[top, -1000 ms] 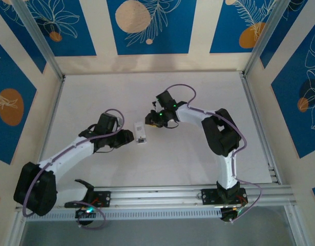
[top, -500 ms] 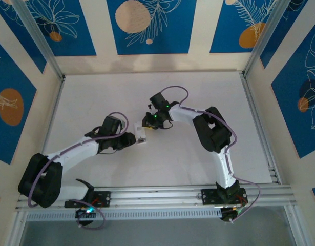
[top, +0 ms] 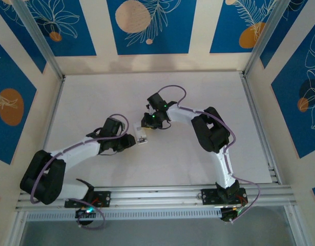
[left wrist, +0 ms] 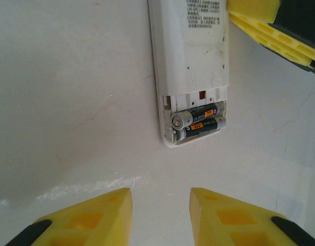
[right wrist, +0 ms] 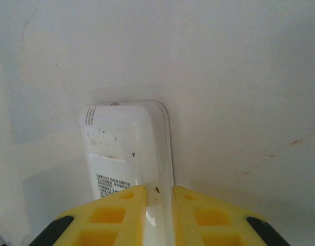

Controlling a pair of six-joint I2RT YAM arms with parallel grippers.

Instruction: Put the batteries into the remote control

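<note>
The remote control (left wrist: 190, 51) lies face down on the white table, its printed label up and its battery bay uncovered at the near end. Two batteries (left wrist: 198, 120) lie side by side in that bay. My left gripper (left wrist: 161, 210) hovers open just short of the bay end, with nothing between its yellow fingers. In the top view the remote (top: 142, 134) sits between the left gripper (top: 130, 142) and the right gripper (top: 148, 123). My right gripper (right wrist: 158, 205) has its fingers nearly together, over the right rim of the remote (right wrist: 124, 138). One of its fingers (left wrist: 270, 28) overlaps the remote's far corner.
The white tabletop (top: 96, 97) spreads wide on all sides of the remote. Aluminium rails (top: 157, 195) run along the near edge and another rail (top: 259, 128) runs down the right side. Patterned blue walls close in the back and sides.
The right gripper has slid left and down onto the remote's far end. The left gripper has come down lower, toward the remote's bay end.
</note>
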